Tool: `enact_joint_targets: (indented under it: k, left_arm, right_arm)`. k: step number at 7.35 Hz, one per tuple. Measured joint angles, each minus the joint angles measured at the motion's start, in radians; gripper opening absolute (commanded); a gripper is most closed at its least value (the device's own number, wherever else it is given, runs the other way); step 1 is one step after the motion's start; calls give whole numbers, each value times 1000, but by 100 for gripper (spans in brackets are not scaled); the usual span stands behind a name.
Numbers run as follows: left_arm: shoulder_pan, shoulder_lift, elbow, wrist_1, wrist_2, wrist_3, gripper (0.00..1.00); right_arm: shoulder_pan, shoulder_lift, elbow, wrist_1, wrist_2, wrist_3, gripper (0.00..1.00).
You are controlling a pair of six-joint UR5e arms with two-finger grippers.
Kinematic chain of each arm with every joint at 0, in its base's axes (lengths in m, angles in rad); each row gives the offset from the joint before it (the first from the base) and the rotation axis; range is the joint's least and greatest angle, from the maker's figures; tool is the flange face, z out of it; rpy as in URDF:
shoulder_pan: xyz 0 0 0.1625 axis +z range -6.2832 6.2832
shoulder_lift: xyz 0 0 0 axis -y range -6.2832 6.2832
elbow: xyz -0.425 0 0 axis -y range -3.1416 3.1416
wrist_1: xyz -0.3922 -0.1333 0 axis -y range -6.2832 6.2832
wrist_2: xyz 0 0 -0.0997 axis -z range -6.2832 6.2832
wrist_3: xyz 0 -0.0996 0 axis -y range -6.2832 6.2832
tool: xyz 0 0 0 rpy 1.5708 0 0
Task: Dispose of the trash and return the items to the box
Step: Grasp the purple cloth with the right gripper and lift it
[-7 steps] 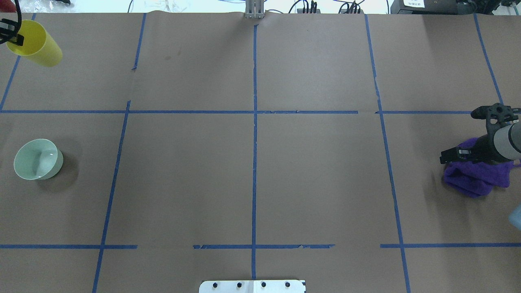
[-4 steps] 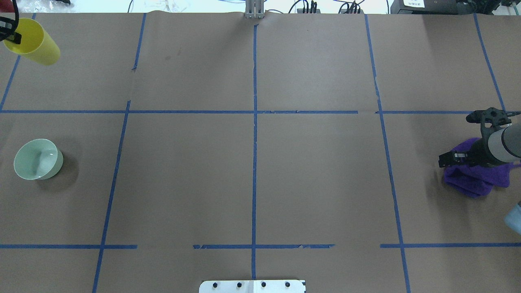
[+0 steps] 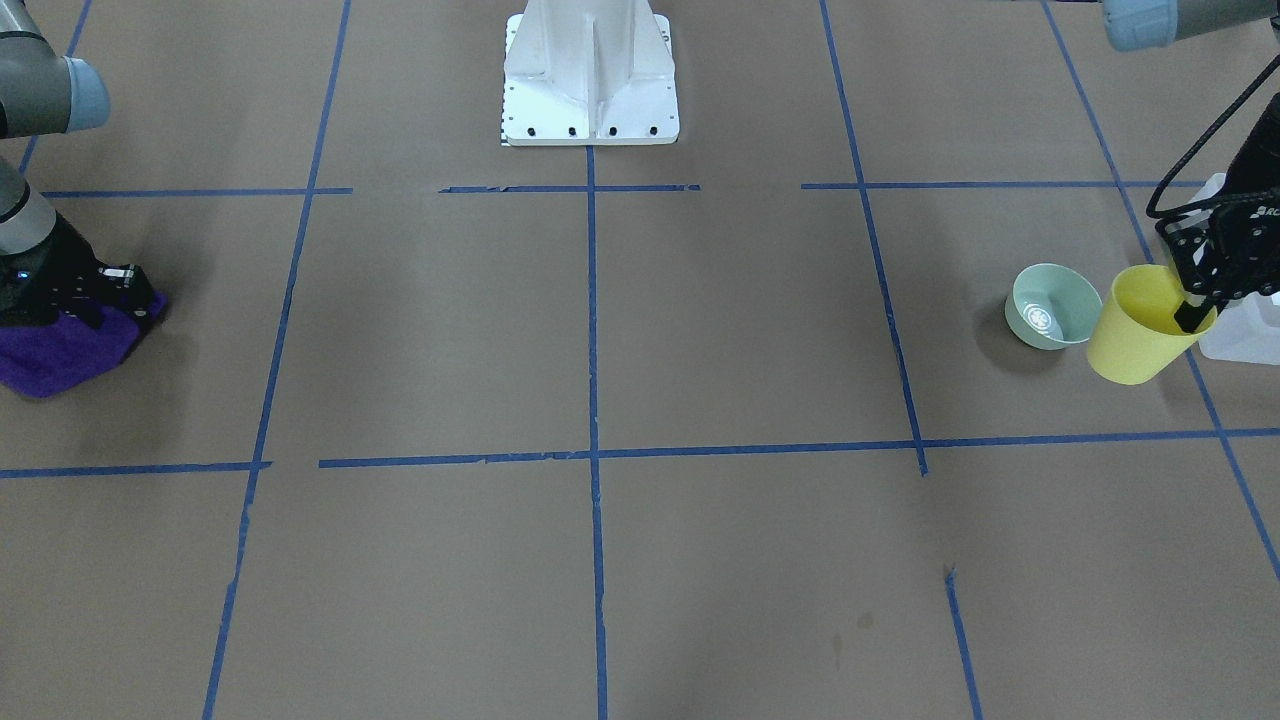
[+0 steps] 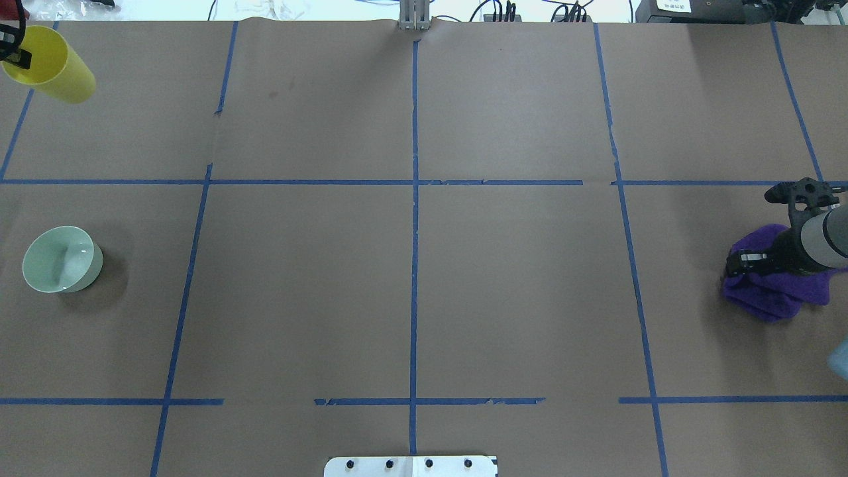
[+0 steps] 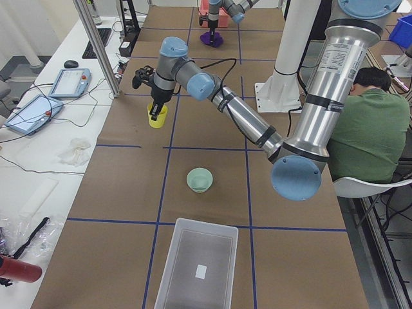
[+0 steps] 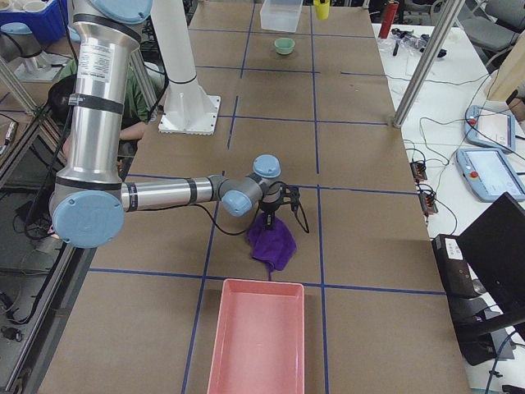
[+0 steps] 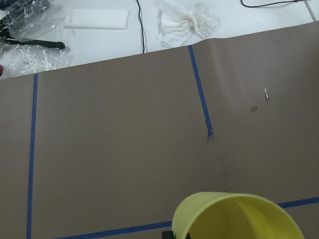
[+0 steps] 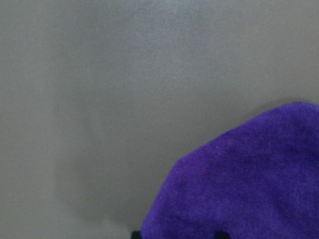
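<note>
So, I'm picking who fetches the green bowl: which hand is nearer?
Left. The left hand, holding the yellow cup, is at the bowl's table end; the right hand is closing on the purple cloth at the opposite end.

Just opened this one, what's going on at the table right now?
The left gripper is closed on the rim of the yellow cup, one finger inside it, near the table's far left corner. The green bowl sits untouched beside it, and the clear bin at the left end looks empty. On the other side, the right gripper is closing on a purple cloth, close to an empty pink tray.
</note>
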Motion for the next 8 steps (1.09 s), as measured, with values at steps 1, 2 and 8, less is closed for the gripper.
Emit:
enact_joint_targets:
  k: [1, 2, 8]
  left_arm:
    - [-1, 0, 0, 0, 0, 0, 0]
    - [-2, 0, -1, 0, -1, 0, 0]
    - [-288, 19, 192, 55, -157, 446, 0]
  right_arm:
    - [-1, -1, 6, -16, -1, -2, 0]
    - [-1, -3, 24, -43, -4, -4, 0]
    - [107, -2, 333, -387, -3, -47, 0]
